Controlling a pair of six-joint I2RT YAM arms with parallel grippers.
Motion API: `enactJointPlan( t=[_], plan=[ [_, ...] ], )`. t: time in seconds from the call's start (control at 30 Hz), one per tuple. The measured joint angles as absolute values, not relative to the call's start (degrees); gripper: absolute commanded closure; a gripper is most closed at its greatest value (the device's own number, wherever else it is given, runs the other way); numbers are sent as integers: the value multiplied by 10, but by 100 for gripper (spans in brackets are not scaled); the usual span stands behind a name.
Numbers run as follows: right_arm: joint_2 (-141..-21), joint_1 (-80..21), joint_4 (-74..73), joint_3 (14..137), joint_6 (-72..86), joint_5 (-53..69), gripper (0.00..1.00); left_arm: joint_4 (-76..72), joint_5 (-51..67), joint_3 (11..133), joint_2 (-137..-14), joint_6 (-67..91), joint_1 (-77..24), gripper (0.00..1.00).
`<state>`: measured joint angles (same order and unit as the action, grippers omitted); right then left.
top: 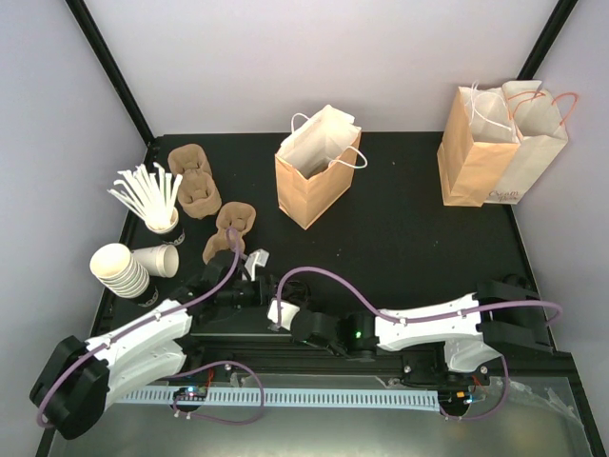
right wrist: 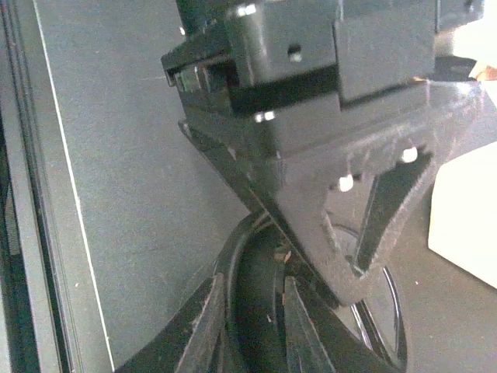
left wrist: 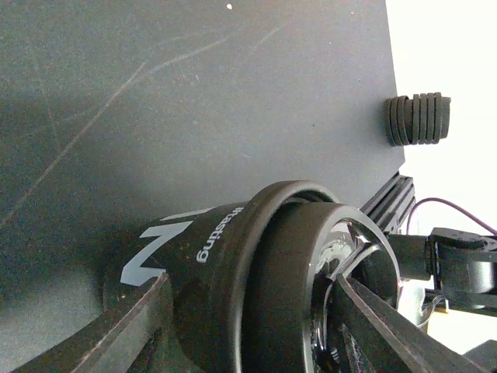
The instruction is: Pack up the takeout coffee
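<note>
1. Watching the middle of the table, I see both arms meeting on one thing: the takeout coffee (left wrist: 202, 249), a small white paper cup with a black printed band and a glossy black round plastic lid (left wrist: 311, 272).
2. The left gripper (left wrist: 248, 318) has its fingers about half spread, one over the top of the lid, the other low by the banded body. The cup stands upright between them.
3. The right gripper (right wrist: 255, 315) is nearly closed, its two fingers pinching the lid's rim between them.
4. Done, as I judge it: the coffee is lidded and in hand. I cannot tell whether it is lifted clear of the black table (left wrist: 194, 93).
5. Left to do: all the actual packing. The brown pulp cup carriers (top: 228, 228) sit just beyond the left fingers. The open brown paper bag with white handles (top: 314, 181) stands farther out, beyond both pairs of fingers. The cup is in neither.
</note>
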<state>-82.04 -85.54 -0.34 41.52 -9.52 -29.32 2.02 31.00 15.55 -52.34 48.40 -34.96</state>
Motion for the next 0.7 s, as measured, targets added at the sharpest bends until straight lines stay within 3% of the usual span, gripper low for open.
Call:
enactJointPlan(
  t=[0.7],
  plan=[
    [-890, -879, -163, 524, 99, -395, 81, 23, 322, 189, -579, 447, -353, 44]
  ],
)
